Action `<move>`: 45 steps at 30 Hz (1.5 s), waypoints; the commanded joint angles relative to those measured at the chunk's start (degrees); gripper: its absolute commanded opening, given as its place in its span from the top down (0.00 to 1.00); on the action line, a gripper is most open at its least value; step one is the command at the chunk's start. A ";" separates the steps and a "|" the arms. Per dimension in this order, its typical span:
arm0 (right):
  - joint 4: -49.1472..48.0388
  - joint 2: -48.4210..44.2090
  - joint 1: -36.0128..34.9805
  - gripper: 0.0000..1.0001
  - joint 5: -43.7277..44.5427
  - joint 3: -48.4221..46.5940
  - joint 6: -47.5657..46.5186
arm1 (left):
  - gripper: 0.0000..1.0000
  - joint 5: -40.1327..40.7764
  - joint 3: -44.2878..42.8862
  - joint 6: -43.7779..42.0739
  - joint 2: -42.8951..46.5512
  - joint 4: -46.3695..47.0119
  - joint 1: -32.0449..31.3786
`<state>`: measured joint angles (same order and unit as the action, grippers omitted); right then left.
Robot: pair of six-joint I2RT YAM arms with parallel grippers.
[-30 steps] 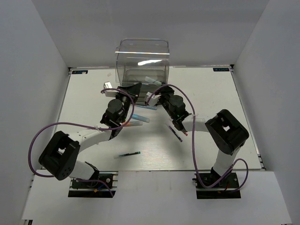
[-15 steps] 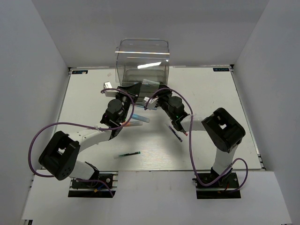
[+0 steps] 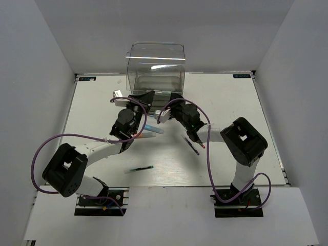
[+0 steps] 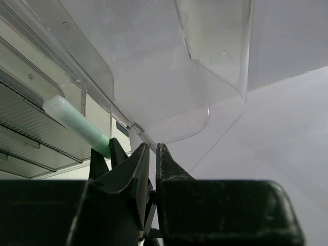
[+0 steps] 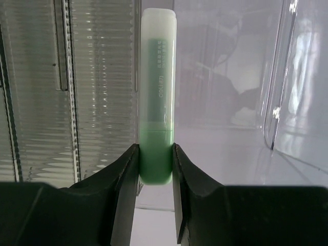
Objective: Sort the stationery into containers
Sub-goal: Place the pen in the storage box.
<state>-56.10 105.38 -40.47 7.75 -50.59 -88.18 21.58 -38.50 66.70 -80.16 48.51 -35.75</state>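
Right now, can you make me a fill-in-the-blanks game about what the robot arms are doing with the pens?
1. The right end effector pinches a marker whose colour is mint-____.
2. The left end effector has its jaws ____.
3. The clear drawer unit stands at the ____ edge of the table, away from the arm bases.

Missing words: green; shut; far.
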 commanded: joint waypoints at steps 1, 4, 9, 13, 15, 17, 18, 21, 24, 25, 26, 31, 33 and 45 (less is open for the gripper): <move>0.11 -1.06 0.39 1.00 -1.51 -2.50 -2.61 | 1.00 0.39 0.44 0.36 1.41 2.29 -0.20; 2.04 -1.49 0.39 1.00 -2.21 -3.38 -4.36 | 1.00 0.39 0.44 0.36 1.41 2.29 -0.20; 6.16 -1.93 1.01 1.00 -2.65 -4.61 -6.47 | 1.00 0.39 0.97 0.36 1.41 2.82 -0.20; 8.36 -1.94 1.36 1.00 -2.39 -5.57 -7.18 | 1.00 0.39 0.97 0.36 1.41 2.82 -0.20; 9.59 -2.02 1.53 1.00 -2.21 -6.36 -7.70 | 1.00 0.39 0.97 0.36 1.41 2.82 -0.20; 11.27 -1.59 1.71 1.00 -0.46 -7.42 -7.44 | 1.00 0.39 0.97 0.36 1.41 2.82 -0.20; 11.88 -1.24 1.71 1.00 0.07 -8.90 -6.66 | 1.00 0.39 0.97 0.36 1.41 2.82 -0.20; 10.40 -0.53 2.06 1.00 1.74 -9.88 -4.99 | 1.00 0.39 0.97 0.36 1.41 2.82 -0.20; 9.16 -0.36 2.06 1.00 2.27 -9.71 -4.10 | 1.00 0.39 0.97 0.36 1.41 2.82 -0.20; 9.08 -0.27 2.06 1.00 2.79 -9.62 -4.63 | 1.00 0.39 0.97 0.36 1.41 2.82 -0.20; 9.07 -0.27 1.97 1.00 2.80 -9.44 -4.89 | 1.00 0.39 0.97 0.36 1.41 2.82 -0.20; 11.53 -0.70 2.32 1.00 2.53 -8.91 -6.21 | 1.00 0.39 0.97 0.36 1.41 2.82 -0.20; 14.60 -1.06 2.23 1.00 2.53 -9.26 -6.91 | 1.00 0.39 0.97 0.36 1.41 2.82 -0.20; 19.18 -0.88 2.06 0.63 3.94 -10.76 -8.06 | 1.00 0.39 0.44 0.36 1.41 2.82 -0.20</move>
<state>-38.85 105.36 -38.39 10.70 -59.72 -96.40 21.65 -37.85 67.09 -80.16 48.90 -35.75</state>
